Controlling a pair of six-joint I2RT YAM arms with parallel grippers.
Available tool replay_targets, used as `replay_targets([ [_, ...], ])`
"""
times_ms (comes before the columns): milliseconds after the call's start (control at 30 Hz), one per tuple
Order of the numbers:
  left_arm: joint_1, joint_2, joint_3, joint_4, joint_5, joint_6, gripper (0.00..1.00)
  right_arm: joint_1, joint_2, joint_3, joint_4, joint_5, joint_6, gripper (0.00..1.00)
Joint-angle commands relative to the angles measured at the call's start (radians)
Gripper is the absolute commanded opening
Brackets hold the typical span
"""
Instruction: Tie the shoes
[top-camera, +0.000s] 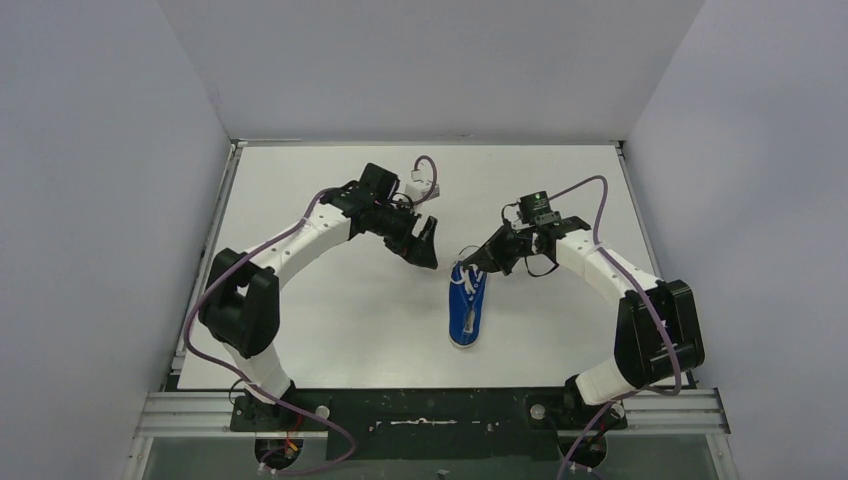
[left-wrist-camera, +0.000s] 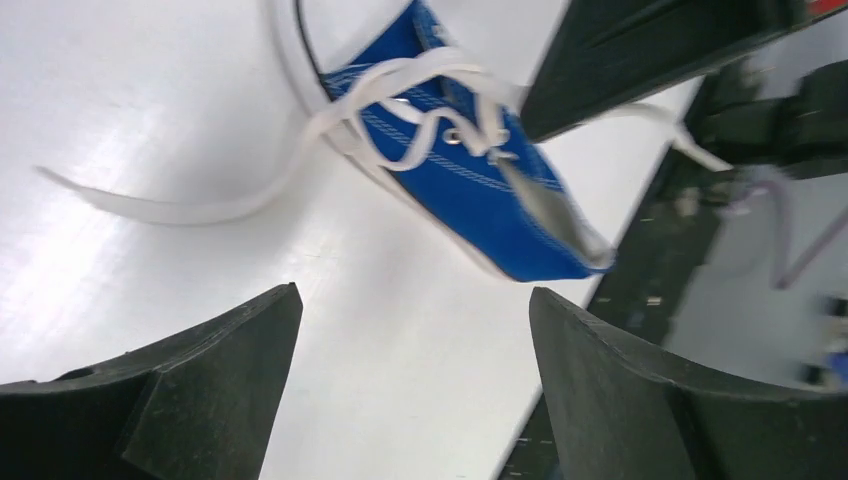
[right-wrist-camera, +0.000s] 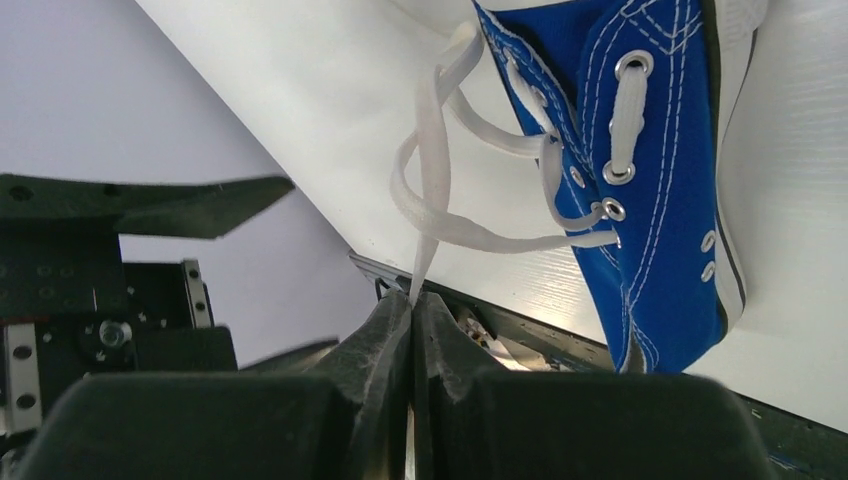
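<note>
**Overhead view.** The blue sneaker (top-camera: 467, 308) lies on the white table (top-camera: 330, 320) between my two arms, its long axis running from the near side to the far side. My right gripper (top-camera: 478, 262) sits at the shoe's far end. My left gripper (top-camera: 425, 243) hangs just to the left of that end, apart from the shoe.

**Left wrist view.** My left fingers (left-wrist-camera: 230, 370) stand wide apart with only bare table between them, so they grip nothing. Beyond them the sneaker sits on its sole, and one strand of white lace (left-wrist-camera: 200, 207) trails loose across the table. A dark finger of my other arm crosses the upper right corner, over the lacing.

**Right wrist view.** This view alone shows the grip. My right fingertips are pressed together on a strand of the lace, which rises from them in a taut line and joins a loop beside the metal eyelets (right-wrist-camera: 617, 172). The overhead view cannot resolve this pinch. The wrist views each show the other arm's gripper close by.
</note>
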Motion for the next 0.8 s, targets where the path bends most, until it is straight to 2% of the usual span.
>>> replay_targets([
  [0,-0.012,0.010,-0.025,0.076,-0.164,0.388,0.80,-0.007,-0.056,0.058,-0.067,-0.051,-0.072,0.00],
  [100,-0.028,0.073,-0.032,0.164,-0.215,0.467,0.79,-0.008,-0.055,0.090,-0.122,-0.053,-0.112,0.00],
  [300,-0.108,0.168,0.016,0.236,-0.339,0.526,0.77,-0.020,-0.078,0.083,-0.136,-0.066,-0.128,0.00],
  [400,-0.136,0.217,0.047,0.222,-0.348,0.527,0.74,-0.020,-0.086,0.076,-0.123,-0.074,-0.116,0.00],
  [467,-0.157,0.245,0.054,0.218,-0.409,0.522,0.72,-0.019,-0.089,0.080,-0.123,-0.077,-0.117,0.00],
  [567,-0.167,0.274,0.045,0.231,-0.461,0.489,0.64,-0.019,-0.097,0.085,-0.131,-0.077,-0.121,0.00],
  [667,-0.168,0.278,-0.009,0.303,-0.536,0.444,0.52,-0.021,-0.114,0.078,-0.138,-0.077,-0.118,0.00],
  [733,-0.168,0.276,-0.047,0.348,-0.556,0.435,0.47,-0.022,-0.126,0.074,-0.145,-0.077,-0.118,0.00],
  [767,-0.168,0.275,-0.062,0.374,-0.561,0.428,0.41,-0.023,-0.129,0.072,-0.151,-0.077,-0.121,0.00],
])
